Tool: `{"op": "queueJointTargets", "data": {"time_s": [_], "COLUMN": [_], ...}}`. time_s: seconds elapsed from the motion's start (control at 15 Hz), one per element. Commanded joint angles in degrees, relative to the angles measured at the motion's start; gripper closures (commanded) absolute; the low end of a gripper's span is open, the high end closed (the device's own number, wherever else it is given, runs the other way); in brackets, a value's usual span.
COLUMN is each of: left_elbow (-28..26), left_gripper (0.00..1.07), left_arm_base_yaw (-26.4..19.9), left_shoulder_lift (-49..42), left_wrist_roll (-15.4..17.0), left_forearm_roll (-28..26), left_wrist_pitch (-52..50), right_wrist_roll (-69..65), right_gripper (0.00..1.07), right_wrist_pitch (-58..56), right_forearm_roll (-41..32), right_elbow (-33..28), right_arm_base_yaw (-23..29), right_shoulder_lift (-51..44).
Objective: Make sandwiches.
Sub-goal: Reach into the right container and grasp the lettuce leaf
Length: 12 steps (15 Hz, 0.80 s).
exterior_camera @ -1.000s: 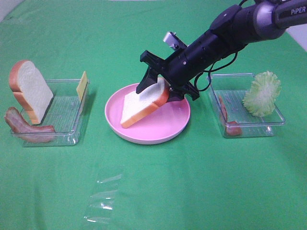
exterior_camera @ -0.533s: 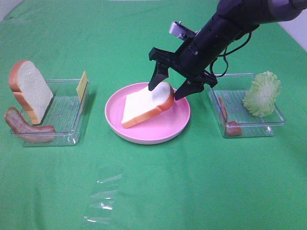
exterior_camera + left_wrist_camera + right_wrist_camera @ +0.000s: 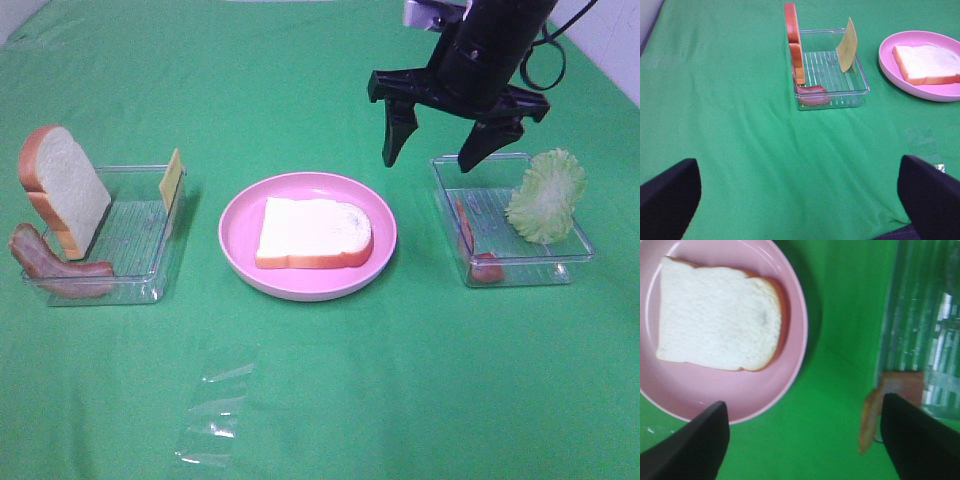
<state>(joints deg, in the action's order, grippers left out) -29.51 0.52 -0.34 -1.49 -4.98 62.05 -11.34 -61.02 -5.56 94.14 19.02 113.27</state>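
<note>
Right gripper [image 3: 430, 160] hangs spread and empty in the upper right of the overhead frame, above the gap between pink plate [image 3: 240, 255] and right tray [image 3: 520, 268]; my left gripper [image 3: 800, 200] is spread wide too, holding nothing. One bread slice [image 3: 313, 232] lies flat mid-plate, a stacking base I reckon, while the rest lean against tray walls, likely so jaws can pinch them. I count two bread slices, the second slice [image 3: 62, 188] at the left tray [image 3: 140, 250], a left bacon strip [image 3: 55, 265] and a right bacon strip [image 3: 470, 235], one cheese square [image 3: 172, 180] and one lettuce leaf [image 3: 546, 196].
</note>
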Motion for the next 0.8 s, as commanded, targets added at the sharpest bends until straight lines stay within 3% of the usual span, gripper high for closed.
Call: {"op": "queueJointTargets", "data": {"time_s": [0.07,0.13,0.27,0.53,0.8], "left_elbow": [-0.1,-0.1,-0.1,-0.1,-0.1], "left_gripper": [0.07,0.07,0.07,0.07,0.07], "left_arm_base_yaw": [-0.1,-0.1,-0.1,-0.1,-0.1], "left_shoulder_lift": [-0.9,-0.9,-0.9,-0.9,-0.9], "left_wrist_roll": [0.3,0.3,0.3,0.3,0.3], "left_forearm_roll": [-0.5,-0.5,-0.5,-0.5,-0.5], "left_wrist_pitch": [-0.3,-0.3,-0.3,-0.3,-0.3], "right_wrist_roll": [-1.1,-1.0,1.0,4.0,5.2], "right_gripper": [0.27,0.27,0.27,0.27,0.27], "right_wrist_pitch": [-6.0,-8.3,-11.1,-12.3,-11.9], "right_forearm_roll": [6.2,9.3,8.6,3.8,4.8], "right_elbow": [4.2,7.0,12.3,13.6,13.6], "right_arm_base_yaw": [-0.2,-0.9,-8.5,-16.8,-20.1], "right_shoulder_lift": [-0.6,-0.4,0.3,3.7,8.2]}}
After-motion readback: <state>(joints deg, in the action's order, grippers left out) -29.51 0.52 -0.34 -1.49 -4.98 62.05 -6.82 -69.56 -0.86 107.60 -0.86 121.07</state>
